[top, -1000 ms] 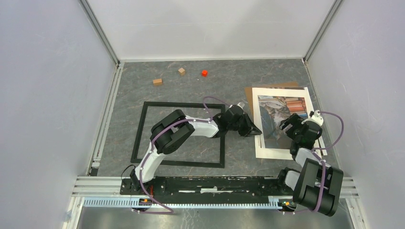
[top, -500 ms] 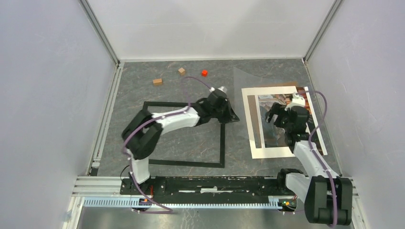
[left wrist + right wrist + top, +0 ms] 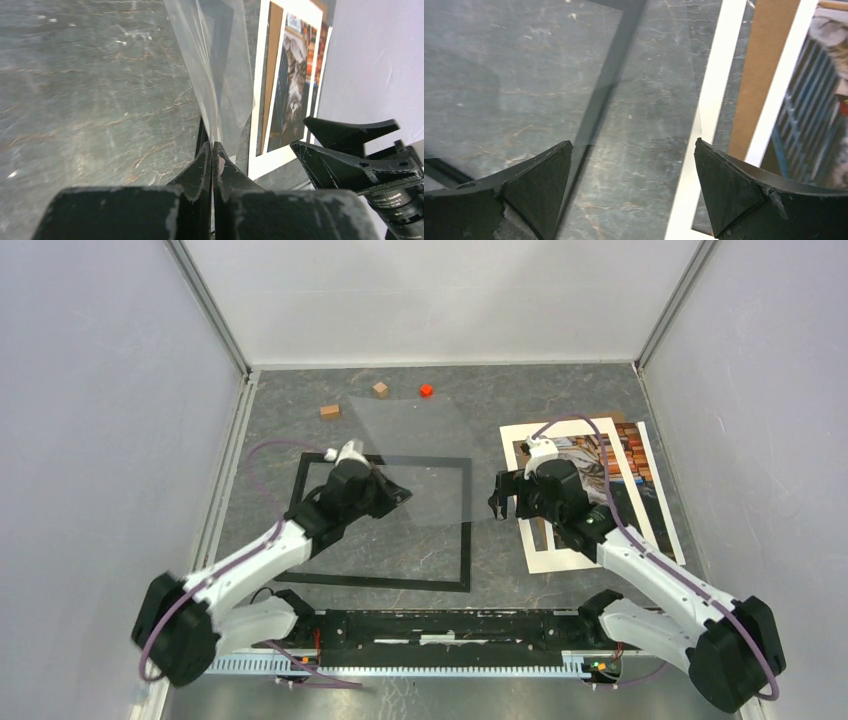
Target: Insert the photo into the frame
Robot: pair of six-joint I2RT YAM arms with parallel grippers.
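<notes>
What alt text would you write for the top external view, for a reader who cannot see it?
The left gripper holds a clear sheet over the black frame lying on the grey table. The right gripper hangs open near the sheet's right edge, beside the photo and white mat.

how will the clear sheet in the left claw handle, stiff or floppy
The thin clear rectangular sheet is probably fairly floppy: pinched near one edge by the left claw, it bends and curls. It is likely light, and its glossy surface may slip.
</notes>
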